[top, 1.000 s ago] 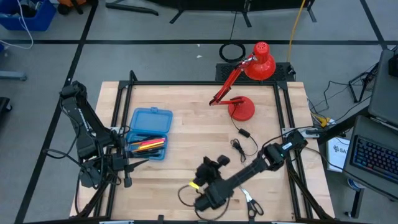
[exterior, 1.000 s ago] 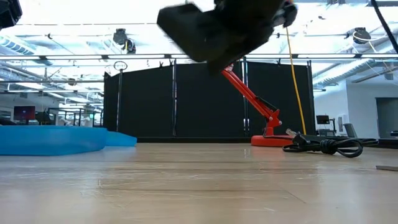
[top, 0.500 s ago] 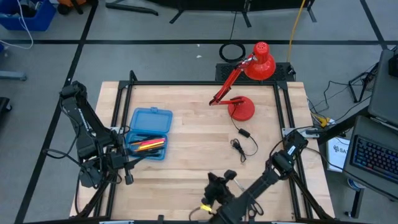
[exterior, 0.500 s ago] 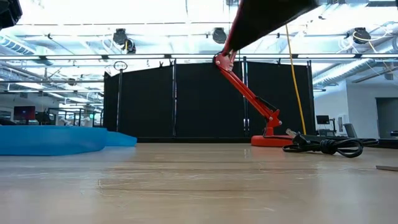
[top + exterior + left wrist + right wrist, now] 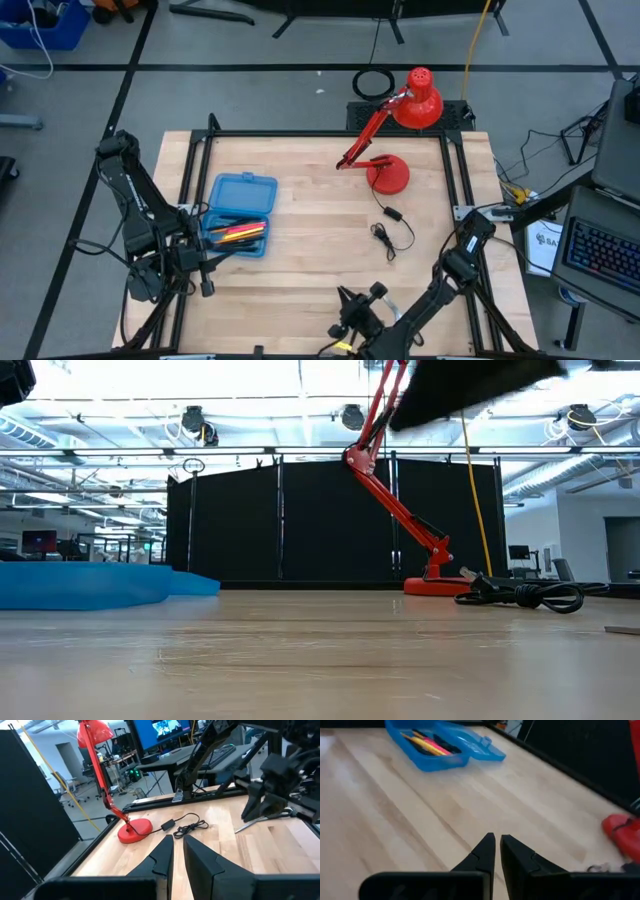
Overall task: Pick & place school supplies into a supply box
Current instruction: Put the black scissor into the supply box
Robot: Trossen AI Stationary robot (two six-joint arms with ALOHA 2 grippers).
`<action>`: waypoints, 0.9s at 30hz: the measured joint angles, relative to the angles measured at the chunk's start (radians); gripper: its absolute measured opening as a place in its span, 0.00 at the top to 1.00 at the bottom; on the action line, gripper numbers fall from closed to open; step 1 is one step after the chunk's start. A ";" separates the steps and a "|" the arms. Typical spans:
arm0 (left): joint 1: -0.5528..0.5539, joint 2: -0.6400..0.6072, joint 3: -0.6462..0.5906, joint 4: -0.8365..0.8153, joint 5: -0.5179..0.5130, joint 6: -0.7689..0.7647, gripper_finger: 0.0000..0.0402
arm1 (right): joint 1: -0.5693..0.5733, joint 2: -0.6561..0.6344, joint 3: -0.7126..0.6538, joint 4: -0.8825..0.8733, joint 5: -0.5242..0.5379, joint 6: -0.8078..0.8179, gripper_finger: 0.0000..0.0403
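The right gripper (image 5: 345, 305) sits low at the table's six o'clock edge, fingers pinched together on nothing. The left gripper (image 5: 207, 270) waits at eight o'clock, fingers nearly touching, empty. At nine o'clock the supply box (image 5: 240, 215) lies open with pens (image 5: 237, 233) inside. The left wrist view shows what may be scissors (image 5: 262, 820) on the wood beside the right gripper.

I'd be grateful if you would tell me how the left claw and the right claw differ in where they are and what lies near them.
The left claw sits at the table's left edge, beside the open blue box; the right claw is near the front edge, away from the box. Scissors lie by the right claw; none lie by the left claw. The right claw is shut, the left slightly open; both hold nothing.
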 joint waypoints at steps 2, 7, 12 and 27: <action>0.000 0.000 0.000 0.000 0.000 0.000 0.88 | -0.001 0.000 -0.044 0.056 -0.025 0.001 0.96; 0.000 0.000 0.000 0.000 0.000 -0.012 0.88 | 0.021 -0.006 -0.172 0.026 0.042 0.266 0.98; 0.000 0.000 0.001 -0.001 0.000 -0.008 0.88 | 0.100 -0.075 -0.303 -0.004 0.228 0.527 0.99; 0.000 0.000 0.001 -0.010 0.019 -0.031 0.88 | 0.115 -0.268 -0.555 0.110 0.063 0.586 1.00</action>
